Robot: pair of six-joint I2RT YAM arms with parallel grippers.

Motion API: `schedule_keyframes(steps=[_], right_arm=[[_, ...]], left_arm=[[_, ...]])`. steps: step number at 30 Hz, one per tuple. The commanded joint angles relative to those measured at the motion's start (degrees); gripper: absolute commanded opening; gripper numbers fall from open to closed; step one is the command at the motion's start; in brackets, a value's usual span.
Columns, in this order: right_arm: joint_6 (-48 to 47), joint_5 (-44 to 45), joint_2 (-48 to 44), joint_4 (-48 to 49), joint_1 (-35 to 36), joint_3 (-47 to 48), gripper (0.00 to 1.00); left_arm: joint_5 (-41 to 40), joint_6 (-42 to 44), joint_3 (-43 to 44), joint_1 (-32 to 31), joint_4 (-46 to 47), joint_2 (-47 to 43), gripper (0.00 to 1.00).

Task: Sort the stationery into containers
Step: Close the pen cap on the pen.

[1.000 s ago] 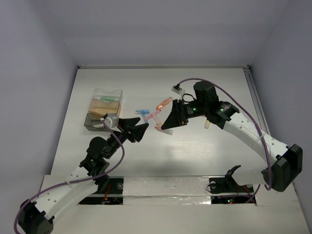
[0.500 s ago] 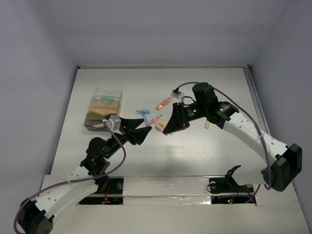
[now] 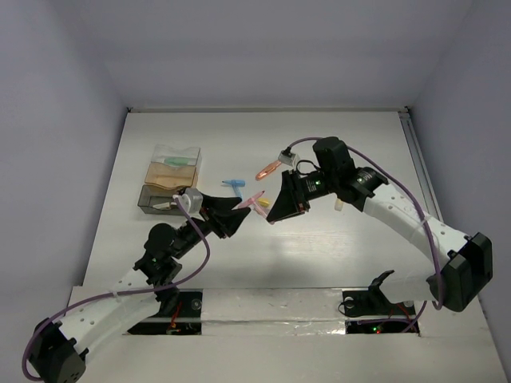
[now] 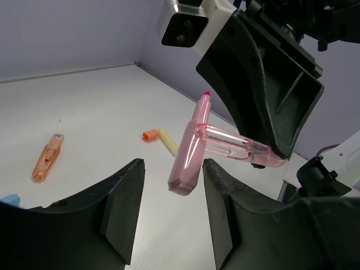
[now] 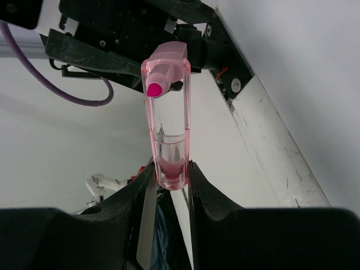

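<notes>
My right gripper (image 3: 274, 212) (image 5: 169, 174) is shut on the clear pink cap end of a pink highlighter (image 3: 254, 199) (image 5: 167, 112) and holds it above the table. My left gripper (image 3: 242, 212) (image 4: 172, 171) is open, and the highlighter's blunt pink end (image 4: 188, 163) hangs between its jaws without touching them. The clear container (image 3: 171, 179), with tan and grey compartments, stands to the left and holds a green piece (image 3: 177, 162). Loose stationery lies on the table: an orange clip (image 3: 268, 169) (image 4: 47, 158), a blue piece (image 3: 234, 183), a yellow piece (image 4: 167, 140) and an orange cap (image 4: 150, 135).
A pale yellow piece (image 3: 338, 204) lies under the right forearm. The right wrist's white camera (image 4: 188, 22) hangs just above the right gripper. The table's near edge, with taped mounts (image 3: 271, 302), runs along the bottom.
The right gripper has kept the pink highlighter above the table. The left gripper has moved right until its open jaws flank the highlighter's end.
</notes>
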Motion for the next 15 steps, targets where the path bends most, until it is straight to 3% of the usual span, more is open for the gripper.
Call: schedule_keyframes(steps=[1,6,11,13,15], right_arm=[[1.1,-1.9,0.1,2.6,0.1,-1.1,0.0],[1.3,-2.2,0.4,2.7,0.1,-1.4,0.0],[2.5,-2.9,0.3,4.2,0.1,-2.0,0.0],[3.6,-3.5,0.1,5.7,0.1,-2.5,0.0],[4.3,-3.8,0.1,7.1,0.1,-2.9,0.0]], left_arm=[[0.9,0.0,2.3,-0.5,4.2,-0.6,0.42],[0.6,0.2,2.6,-0.5,3.9,-0.6,0.31],[1.0,0.0,3.0,-0.5,3.2,0.0,0.1],[1.1,0.0,3.0,-1.0,2.7,-0.1,0.07],[0.9,-0.1,2.8,-1.0,2.0,-0.2,0.11]])
